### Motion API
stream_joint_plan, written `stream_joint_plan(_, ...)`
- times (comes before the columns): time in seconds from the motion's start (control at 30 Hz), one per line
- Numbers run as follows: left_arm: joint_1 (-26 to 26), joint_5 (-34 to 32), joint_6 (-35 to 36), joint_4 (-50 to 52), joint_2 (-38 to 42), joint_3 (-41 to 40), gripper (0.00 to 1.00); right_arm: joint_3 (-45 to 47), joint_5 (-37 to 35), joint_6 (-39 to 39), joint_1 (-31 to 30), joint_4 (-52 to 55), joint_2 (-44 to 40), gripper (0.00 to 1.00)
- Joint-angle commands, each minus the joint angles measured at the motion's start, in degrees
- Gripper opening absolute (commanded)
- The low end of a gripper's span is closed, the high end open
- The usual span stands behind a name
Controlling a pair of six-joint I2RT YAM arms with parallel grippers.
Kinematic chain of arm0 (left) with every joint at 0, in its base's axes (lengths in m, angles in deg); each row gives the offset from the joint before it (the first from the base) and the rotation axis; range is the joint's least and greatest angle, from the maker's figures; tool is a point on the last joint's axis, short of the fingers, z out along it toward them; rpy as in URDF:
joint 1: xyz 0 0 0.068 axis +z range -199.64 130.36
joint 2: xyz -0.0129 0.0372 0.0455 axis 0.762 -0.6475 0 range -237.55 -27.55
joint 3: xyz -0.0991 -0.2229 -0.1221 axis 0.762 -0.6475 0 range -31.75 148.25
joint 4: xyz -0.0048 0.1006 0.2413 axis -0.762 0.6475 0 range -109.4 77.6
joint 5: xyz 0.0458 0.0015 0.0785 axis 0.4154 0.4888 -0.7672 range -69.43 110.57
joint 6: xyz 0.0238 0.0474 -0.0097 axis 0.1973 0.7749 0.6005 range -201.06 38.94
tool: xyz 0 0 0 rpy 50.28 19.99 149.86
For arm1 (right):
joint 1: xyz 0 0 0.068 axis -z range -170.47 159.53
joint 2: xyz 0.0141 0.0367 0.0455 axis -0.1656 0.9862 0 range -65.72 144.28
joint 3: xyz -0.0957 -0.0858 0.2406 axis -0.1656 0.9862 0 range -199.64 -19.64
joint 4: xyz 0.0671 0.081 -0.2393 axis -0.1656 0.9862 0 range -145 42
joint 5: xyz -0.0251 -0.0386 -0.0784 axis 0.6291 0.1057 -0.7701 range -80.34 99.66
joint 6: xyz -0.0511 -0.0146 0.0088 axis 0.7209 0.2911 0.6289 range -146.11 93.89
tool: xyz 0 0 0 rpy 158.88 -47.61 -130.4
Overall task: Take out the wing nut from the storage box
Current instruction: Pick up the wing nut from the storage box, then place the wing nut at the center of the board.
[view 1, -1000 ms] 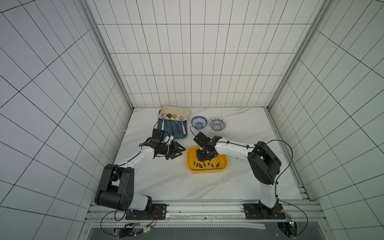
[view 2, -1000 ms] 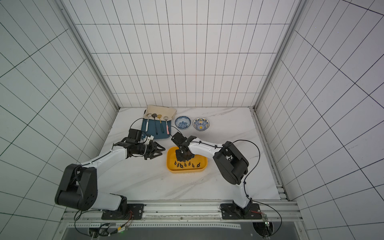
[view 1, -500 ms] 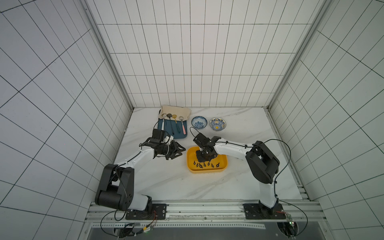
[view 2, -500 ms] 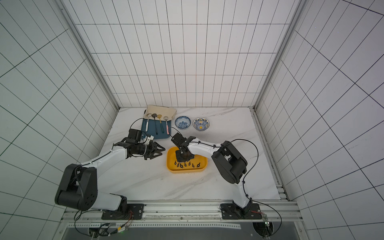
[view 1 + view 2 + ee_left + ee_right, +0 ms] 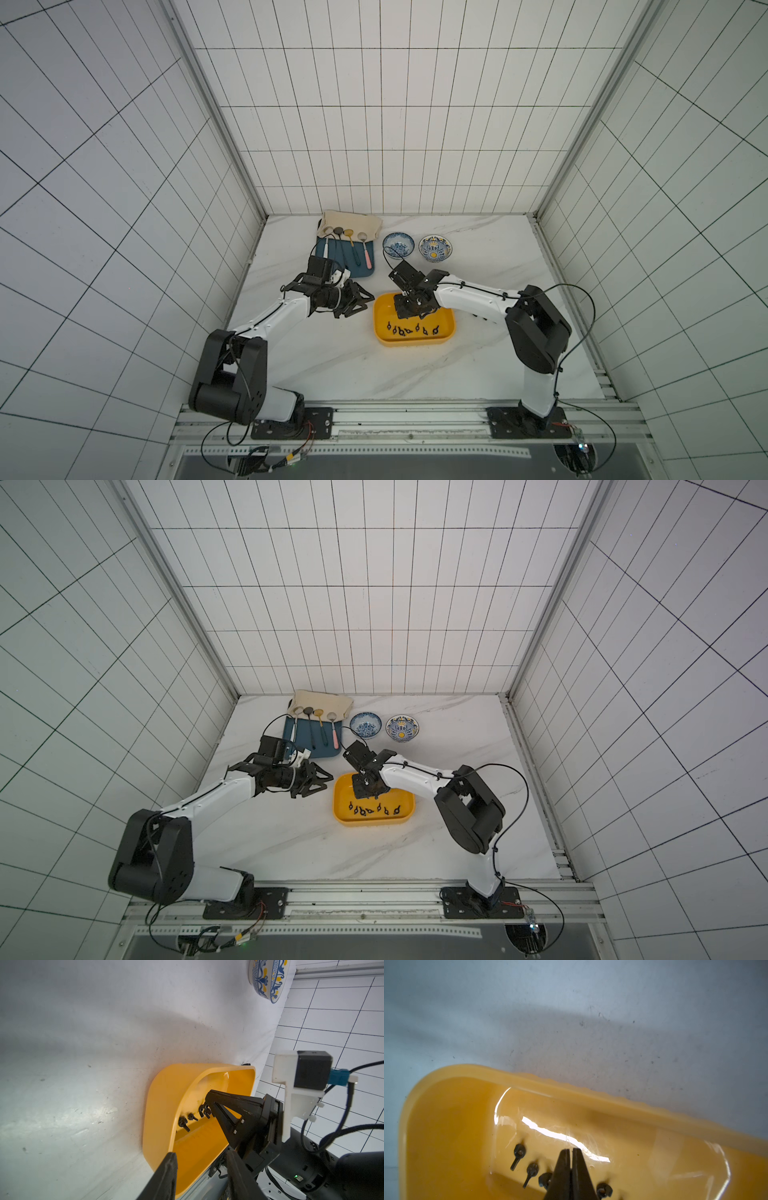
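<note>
– Wing nuts (image 5: 519, 1150): where are they?
– Most in the storage box (image 5: 415, 341), the yellow one in the middle of the tabletop (image 5: 332, 365); some on the tabletop to its right, partly hidden by the right arm. They are small and black, those in the box in a loose row along the side nearest the arm bases.
– Take it from the left, then. What about that arm?
– The left tool (image 5: 369, 303) is just beside the box's left end, pointing at it. Its jaws stand partly apart with a middling gap, and nothing is between them.
– And behind it?
– A dark-blue tray (image 5: 368, 272) with four spoons (image 5: 368, 258), their heads on a beige cloth (image 5: 353, 219) by the back wall.
– And over the box?
– The right tool (image 5: 569, 1150) reaches down into it, tips among the row of nuts. Its jaws are pressed together, with only a thin slit left. In the right wrist view no nut shows between the tips. One nut is half hidden behind a finger (image 5: 560, 1174), so I cannot tell whether anything is pinched.
– Further right?
– Behind the box stand a blue-and-white bowl (image 5: 398, 245) and, to its right, a yellow-marked bowl (image 5: 435, 248). Both are apart from the tools.
</note>
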Motion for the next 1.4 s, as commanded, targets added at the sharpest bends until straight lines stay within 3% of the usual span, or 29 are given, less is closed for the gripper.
stream_joint_plan(0.0, -2.7, -1.5, 0.6, 0.2, 0.7, 3.8, 0.43, 0.6, -2.7, 0.4, 2.0, 2.0, -3.3, 0.05)
stream_joint_plan(0.27, -10.8, -3.3, -1.8, -1.4, -4.9, 11.3, 0.43, 6.3, -4.7, 1.5, 9.7, 3.6, -11.5, 0.05)
stream_joint_plan(0.53, -23.5, -3.7, -3.7, -3.8, -17.6, 25.3, 0.43, 15.2, -4.7, 4.0, 27.8, 5.5, -20.6, 0.05)
stream_joint_plan(0.8, -30.7, -2.4, -5.5, -6.3, -29.2, 35.8, 0.43, 23.4, -0.6, 4.9, 44.6, 2.6, -22.1, 0.06)
stream_joint_plan(0.97, -31.7, -0.8, -6.6, -7.9, -32.3, 37.0, 0.42, 24.1, -0.3, 5.5, 47.1, 1.2, -19.3, 0.05)
stream_joint_plan(1.37, -31.6, -0.8, -6.0, -7.6, -31.3, 35.2, 0.43, 23.1, 0.4, 3.5, 48.3, -3.1, -14.0, 0.05)
